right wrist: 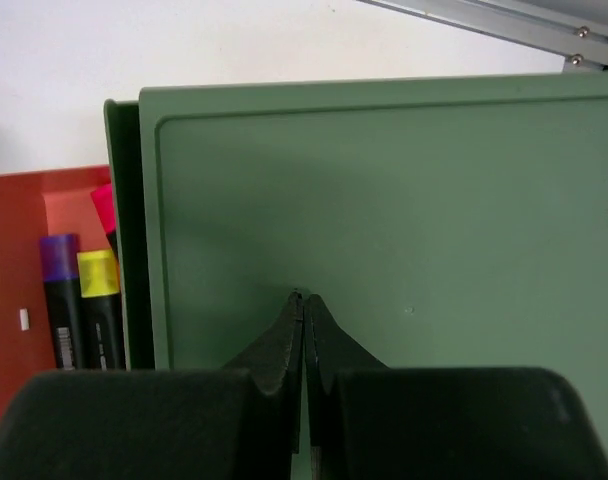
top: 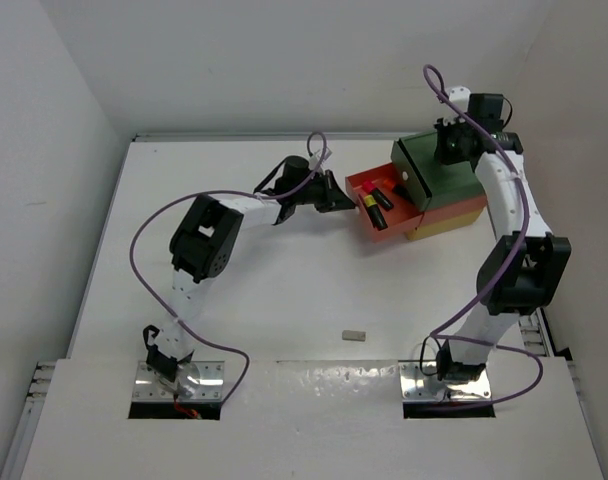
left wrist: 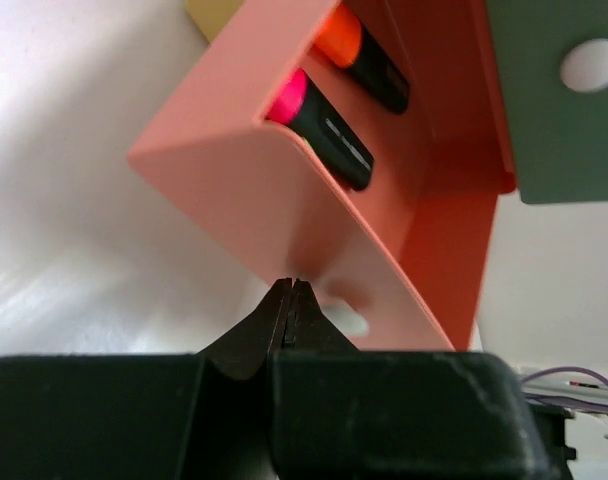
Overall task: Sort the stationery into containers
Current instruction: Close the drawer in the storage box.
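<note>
The drawer stack stands at the back right: green (top: pixel 439 172) over coral-red over yellow (top: pixel 446 226). The coral-red drawer (top: pixel 361 184) is pulled out to the left and holds several highlighters (top: pixel 372 208). The left wrist view shows a pink-capped one (left wrist: pixel 319 130) and an orange-capped one (left wrist: pixel 364 60). The right wrist view shows purple (right wrist: pixel 59 290) and yellow (right wrist: pixel 99 300) ones. My left gripper (left wrist: pixel 292 285) is shut, with its tips against the coral drawer's front beside its white knob (left wrist: pixel 346 318). My right gripper (right wrist: pixel 304 298) is shut and rests on the green top (right wrist: pixel 404 200). A small grey eraser (top: pixel 354 335) lies on the table.
The green drawer's front (left wrist: pixel 564 110) has a white knob (left wrist: pixel 591 63). White walls enclose the table (top: pixel 264 290) on the left, back and right. The eraser lies near the front middle, far from both grippers. No pens lie on the table.
</note>
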